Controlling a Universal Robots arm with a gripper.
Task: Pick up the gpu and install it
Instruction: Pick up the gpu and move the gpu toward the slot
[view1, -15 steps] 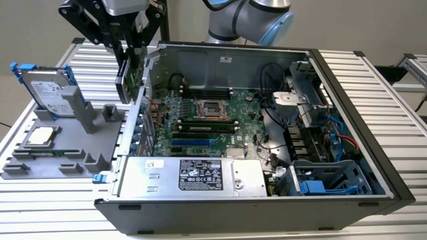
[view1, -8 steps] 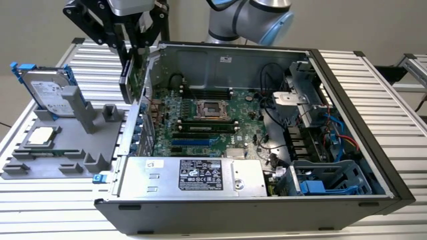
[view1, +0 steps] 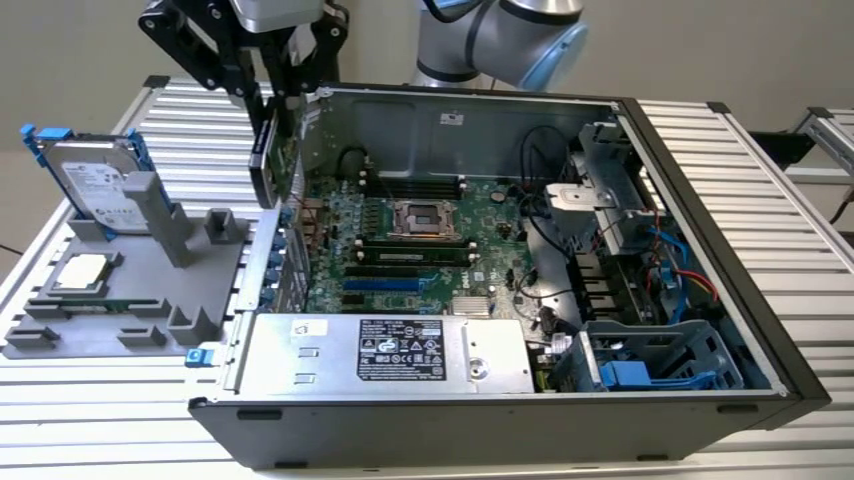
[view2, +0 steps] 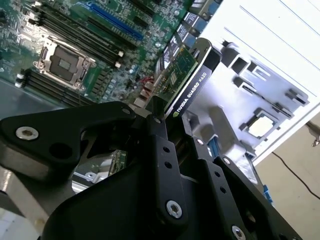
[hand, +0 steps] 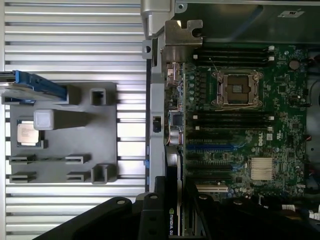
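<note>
My gripper (view1: 274, 92) is shut on the gpu (view1: 267, 150), a thin dark card that hangs edge-down from the fingers. It is held above the open computer case's wall on the exterior view's left, just over the rear port area. In the second wrist view the gpu (view2: 186, 75) shows a green board face and a black shroud edge, clamped between the black fingers (view2: 161, 145). The first wrist view shows the gpu's edge (hand: 175, 215) over the case wall, beside the motherboard (hand: 240, 130) with its blue and black expansion slots (hand: 210, 147).
A grey fixture (view1: 120, 310) on the exterior view's left holds a silver hard drive with a blue frame (view1: 94, 185) and a square CPU chip (view1: 83, 270). Inside the case (view1: 721, 250) are the power supply (view1: 387, 350), cables and a drive cage (view1: 654, 360).
</note>
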